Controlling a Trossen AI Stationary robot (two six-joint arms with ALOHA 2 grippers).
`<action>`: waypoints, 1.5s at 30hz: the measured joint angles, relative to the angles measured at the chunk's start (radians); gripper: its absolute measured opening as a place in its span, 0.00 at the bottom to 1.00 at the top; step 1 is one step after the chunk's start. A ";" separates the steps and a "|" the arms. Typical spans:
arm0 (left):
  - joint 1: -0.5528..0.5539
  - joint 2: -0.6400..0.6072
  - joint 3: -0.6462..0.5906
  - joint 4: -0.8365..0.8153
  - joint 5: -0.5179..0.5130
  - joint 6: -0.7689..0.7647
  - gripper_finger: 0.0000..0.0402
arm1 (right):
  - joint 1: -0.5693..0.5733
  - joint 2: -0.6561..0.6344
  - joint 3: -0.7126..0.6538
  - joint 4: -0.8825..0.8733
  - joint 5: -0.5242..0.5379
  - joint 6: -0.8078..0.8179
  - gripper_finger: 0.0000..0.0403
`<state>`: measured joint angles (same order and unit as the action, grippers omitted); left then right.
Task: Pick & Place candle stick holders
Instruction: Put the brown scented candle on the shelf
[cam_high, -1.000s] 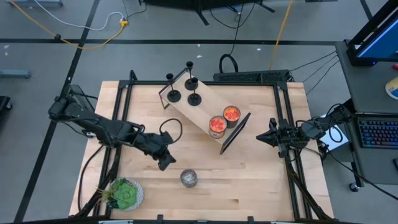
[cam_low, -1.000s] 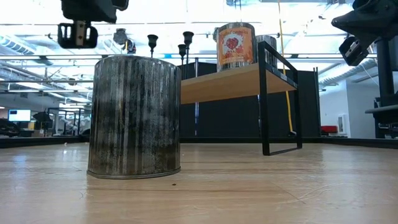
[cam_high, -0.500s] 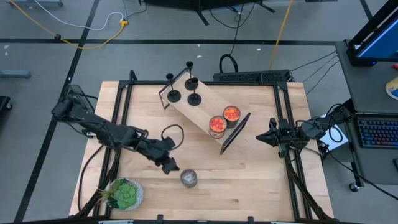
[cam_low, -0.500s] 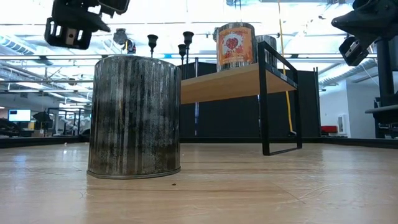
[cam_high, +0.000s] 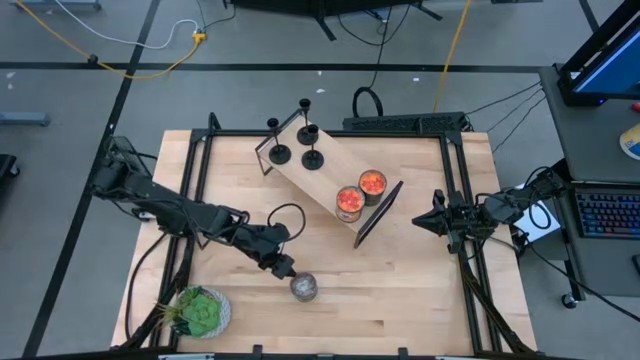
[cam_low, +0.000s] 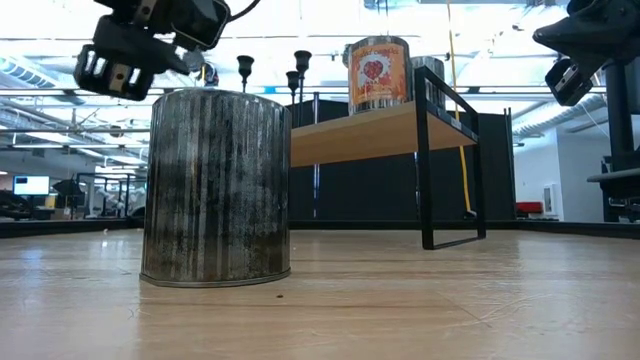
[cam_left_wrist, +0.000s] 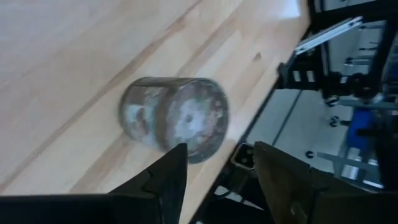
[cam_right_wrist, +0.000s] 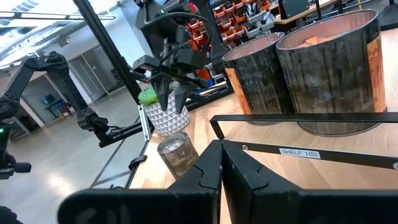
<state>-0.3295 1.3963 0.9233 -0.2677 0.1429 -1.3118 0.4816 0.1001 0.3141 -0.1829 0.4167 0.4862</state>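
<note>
Three black candle stick holders (cam_high: 279, 152) (cam_high: 308, 131) (cam_high: 313, 160) stand on their round bases at the far end of a slanted wooden shelf (cam_high: 325, 178). In the low view they show as thin stems (cam_low: 302, 62) behind the silver jar. My left gripper (cam_high: 283, 268) (cam_left_wrist: 217, 168) hangs open just above and to the left of the squat silver jar (cam_high: 304, 287) (cam_left_wrist: 174, 118), which lies ahead of its fingers and not between them. At the table's right edge my right gripper (cam_high: 420, 220) (cam_right_wrist: 221, 162) waits, shut and holding nothing.
Two metal jars with orange-red contents stand on the shelf's near end beside its black end frame (cam_high: 378, 213). A potted green plant (cam_high: 200, 312) sits at the near left corner. Bare wood lies between the silver jar and the right arm.
My left gripper has gone toward the table's right and near edges, coming close to the silver jar. It has tipped downward and opened. The jar and the holders have stayed in place.
</note>
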 joint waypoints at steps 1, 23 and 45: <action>0.003 0.006 0.001 0.017 0.006 0.000 0.46 | 0.000 0.000 0.000 0.000 0.000 0.000 0.00; 0.010 0.021 0.002 0.060 0.041 0.003 0.39 | 0.000 0.000 0.000 0.000 -0.058 -0.001 0.00; -0.006 0.257 0.473 -0.575 0.017 -0.011 0.39 | 0.000 0.000 0.000 0.000 -0.076 -0.040 0.00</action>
<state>-0.3357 1.6530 1.3963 -0.8424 0.1602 -1.3229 0.4816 0.0998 0.3138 -0.1829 0.3406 0.4464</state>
